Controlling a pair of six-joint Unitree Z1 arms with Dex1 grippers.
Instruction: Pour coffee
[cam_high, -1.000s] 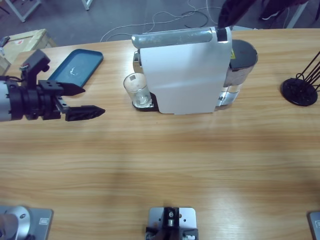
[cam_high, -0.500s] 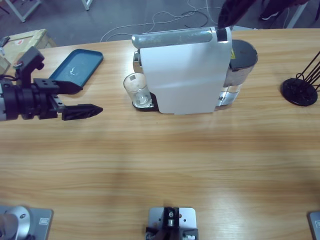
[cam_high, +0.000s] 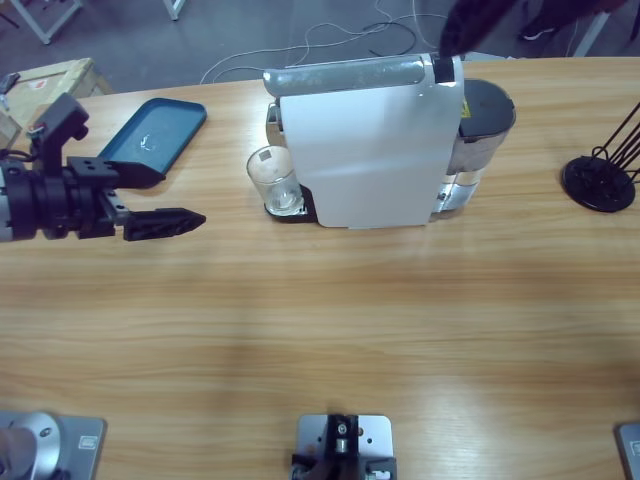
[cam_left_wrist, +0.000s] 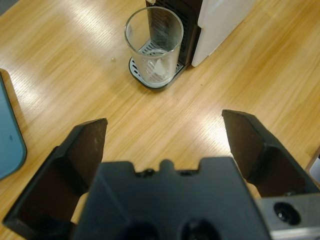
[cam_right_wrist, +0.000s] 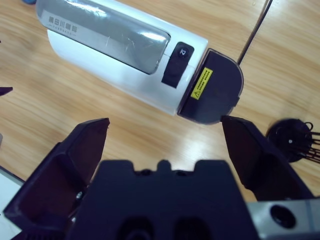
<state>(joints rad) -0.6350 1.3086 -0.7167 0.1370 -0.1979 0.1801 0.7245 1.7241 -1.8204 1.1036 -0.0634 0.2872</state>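
While left gripper (cam_high: 168, 199) gapes wide, holding nothing, clear glass (cam_high: 272, 177) empty, upright.

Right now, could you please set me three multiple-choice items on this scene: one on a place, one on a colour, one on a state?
1. Where does the glass stand?
A. on the tray
B. on the coffee machine's drip plate
C. between the left gripper's jaws

2. What colour is the tray?
A. blue
B. red
C. white

3. How is the left gripper set?
A. shut on the glass
C. shut on nothing
B. open, holding nothing

Answers:
1 B: the glass sits on the black grille at the front of the coffee machine, as the left wrist view shows.
2 A: the tray at the table's far left is blue.
3 B: the left wrist view shows both jaws spread wide with bare table between them, the glass well ahead.
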